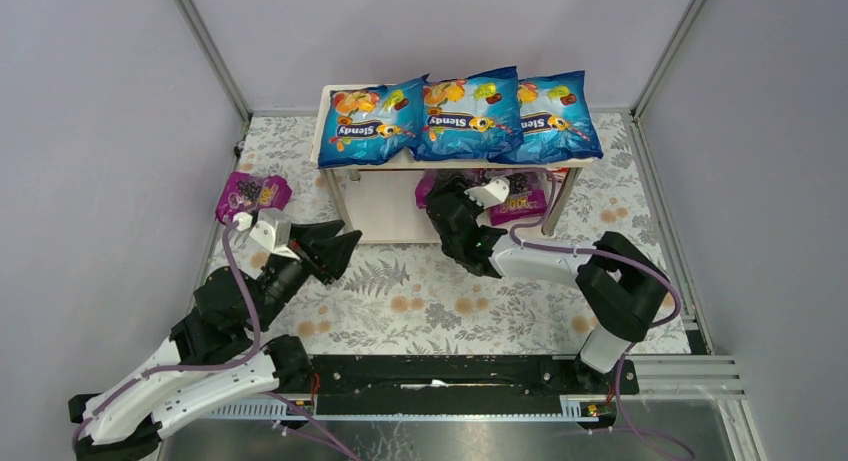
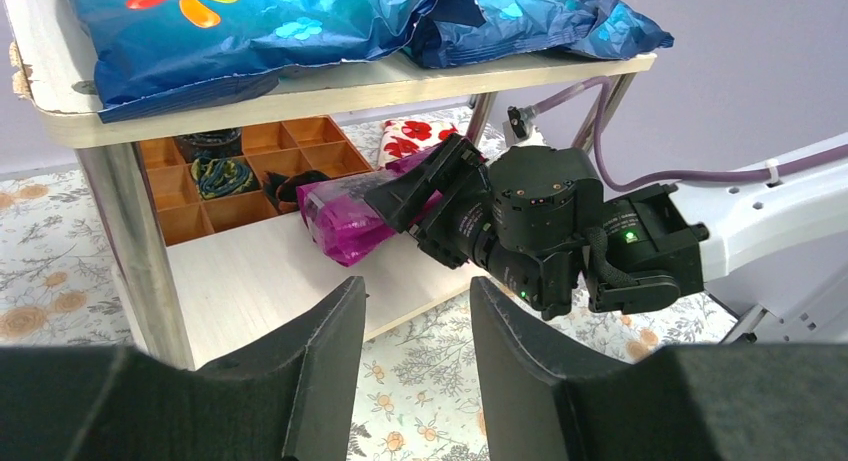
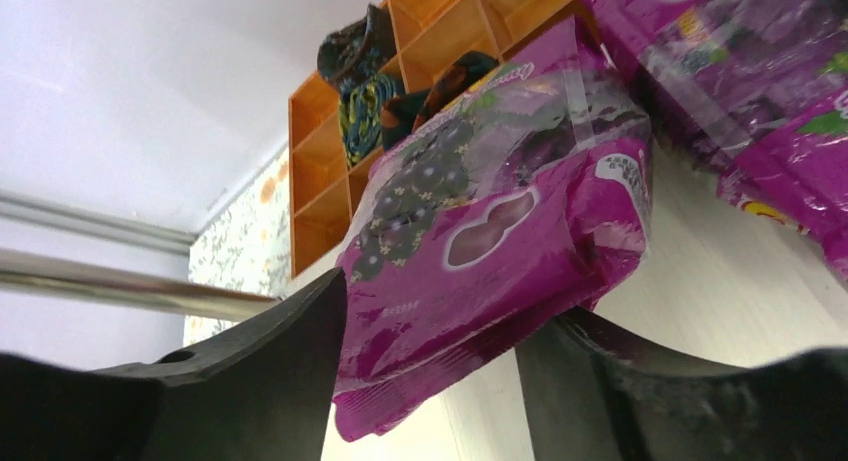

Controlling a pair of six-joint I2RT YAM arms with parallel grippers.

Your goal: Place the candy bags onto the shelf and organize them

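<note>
Blue candy bags [image 1: 460, 116], three in a row, cover the top board of the shelf [image 1: 385, 209]; on its lower board the right claw [image 3: 435, 311] stands released, fingers spread either side of a magenta bag [image 3: 500, 211] lying there. Left claw [image 2: 415, 301] hangs parted and empty before the shelf, another magenta bag [image 1: 252, 193] on the surface [image 1: 430, 301] beside it

Pale lilac walls [image 1: 100, 131], leaf-and-flower tablecloth [image 1: 420, 301], silver corner rails [image 1: 215, 56].

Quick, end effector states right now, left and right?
Left end effector: open, empty.
Right end effector: open around a magenta candy bag on the shelf lower board.
</note>
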